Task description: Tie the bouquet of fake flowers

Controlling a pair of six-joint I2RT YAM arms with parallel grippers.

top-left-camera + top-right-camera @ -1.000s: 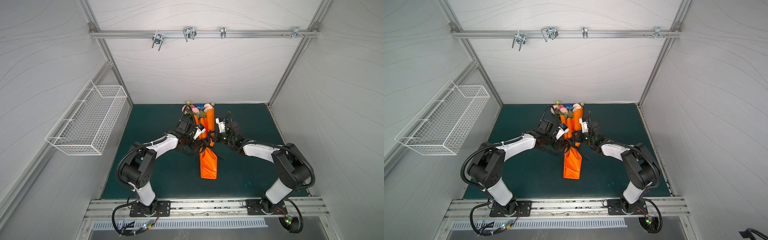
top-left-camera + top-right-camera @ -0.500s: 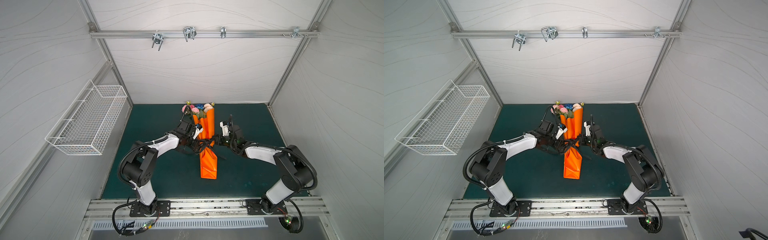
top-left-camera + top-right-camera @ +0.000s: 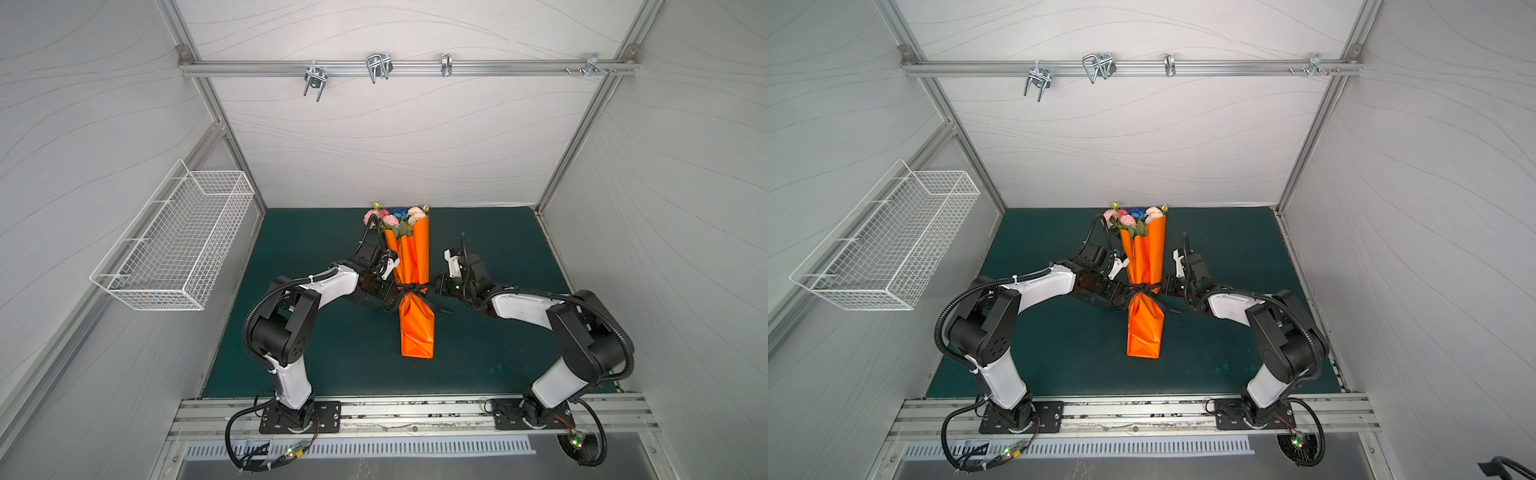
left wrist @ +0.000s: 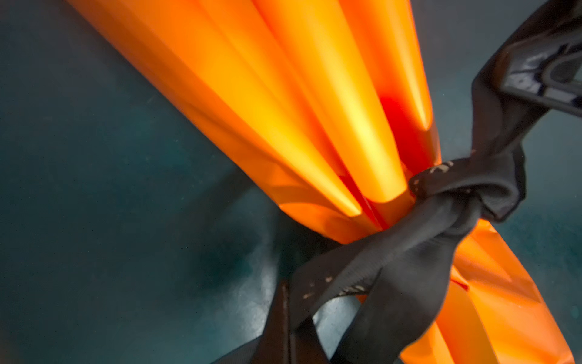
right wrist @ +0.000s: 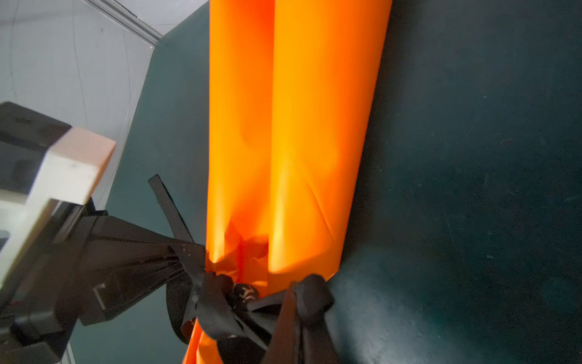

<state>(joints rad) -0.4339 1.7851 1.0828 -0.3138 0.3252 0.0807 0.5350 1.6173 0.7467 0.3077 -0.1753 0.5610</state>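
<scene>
I saw the bouquet (image 3: 392, 219) in pink, peach and one blue blossom with green leaves; its paper wrap (image 3: 417, 328) was plain orange, the ribbon (image 4: 441, 227) black with pale printed marks, the mat (image 3: 332, 353) dark teal, the basket (image 3: 166, 266) white.

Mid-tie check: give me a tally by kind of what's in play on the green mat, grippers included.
Bouquet of fake flowers, pink, peach and blue blossoms: 1
Orange paper wrap, cone-shaped: 1
Black printed ribbon, knotted around the wrap: 1
Grippers shut on the ribbon, left gripper and right gripper: 2
Total: 5
</scene>
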